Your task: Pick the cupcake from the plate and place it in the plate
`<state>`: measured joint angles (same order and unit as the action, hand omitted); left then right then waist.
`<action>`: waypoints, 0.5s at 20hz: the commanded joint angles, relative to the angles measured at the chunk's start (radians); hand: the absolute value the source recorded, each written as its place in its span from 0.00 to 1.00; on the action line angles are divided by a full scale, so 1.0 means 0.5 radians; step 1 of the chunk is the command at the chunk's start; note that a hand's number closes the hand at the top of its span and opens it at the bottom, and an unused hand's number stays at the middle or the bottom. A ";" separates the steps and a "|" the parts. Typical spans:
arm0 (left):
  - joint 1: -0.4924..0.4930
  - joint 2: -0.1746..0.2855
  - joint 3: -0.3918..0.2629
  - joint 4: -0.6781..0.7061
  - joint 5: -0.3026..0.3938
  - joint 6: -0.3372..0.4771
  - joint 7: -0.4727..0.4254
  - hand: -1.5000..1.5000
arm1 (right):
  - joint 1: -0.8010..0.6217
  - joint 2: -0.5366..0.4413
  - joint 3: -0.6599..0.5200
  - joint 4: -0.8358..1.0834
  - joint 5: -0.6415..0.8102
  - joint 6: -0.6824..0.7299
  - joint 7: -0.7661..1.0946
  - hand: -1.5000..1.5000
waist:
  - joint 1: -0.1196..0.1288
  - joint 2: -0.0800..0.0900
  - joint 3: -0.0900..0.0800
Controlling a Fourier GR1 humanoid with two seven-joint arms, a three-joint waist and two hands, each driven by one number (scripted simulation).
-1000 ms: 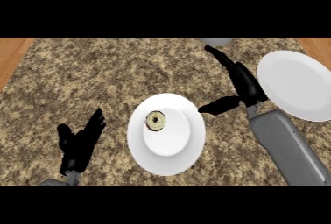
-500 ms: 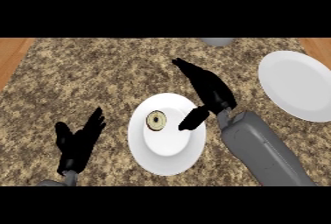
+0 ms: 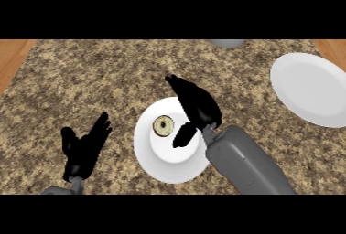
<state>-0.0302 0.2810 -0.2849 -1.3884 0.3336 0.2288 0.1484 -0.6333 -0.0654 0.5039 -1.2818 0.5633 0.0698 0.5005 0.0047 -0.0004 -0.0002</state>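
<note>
A small cupcake point(image 3: 163, 126), pale with a dark centre, sits on the near white plate point(image 3: 167, 163) in the middle of the counter. My right hand point(image 3: 197, 106) hovers over that plate's upper right part, fingers straight and pointing up-left, thumb hanging down just right of the cupcake. It is open and holds nothing. A second white plate point(image 3: 312, 89), with nothing on it, lies at the far right. My left hand point(image 3: 83, 149) rests open at the lower left, fingers up.
The counter top is speckled brown granite point(image 3: 94, 82), with wooden strips at the far left and right edges. A grey object point(image 3: 226, 43) shows partly at the top edge.
My right hand has swung left from beside the right plate to above the centre plate, with its thumb now next to the cupcake. The left hand stayed put.
</note>
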 commanded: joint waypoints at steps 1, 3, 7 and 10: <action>-0.035 -0.075 0.008 0.044 -0.061 0.014 0.011 0.50 | 0.043 0.124 0.091 0.160 0.041 -0.039 0.011 0.00 | 0.004 0.003 0.000; -0.016 -0.034 0.047 0.009 -0.071 -0.050 0.064 0.50 | -0.006 0.127 0.109 0.052 -0.042 0.016 0.138 0.00 | 0.005 0.001 0.000; 0.060 -0.043 0.106 0.078 -0.088 -0.159 -0.060 0.50 | -0.109 0.129 0.030 0.317 -0.066 -0.059 -0.053 0.00 | 0.011 0.004 0.000; 0.000 -0.106 0.084 -0.183 -0.145 0.013 0.233 0.50 | 0.072 0.130 0.212 0.113 0.034 -0.119 0.087 0.00 | 0.002 -0.001 0.001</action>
<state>-0.0192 0.2492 -0.2464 -1.4091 0.2830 0.1947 0.1821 -0.6298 -0.0061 0.5710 -1.2000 0.5565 0.0292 0.5156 0.0076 -0.0001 0.0002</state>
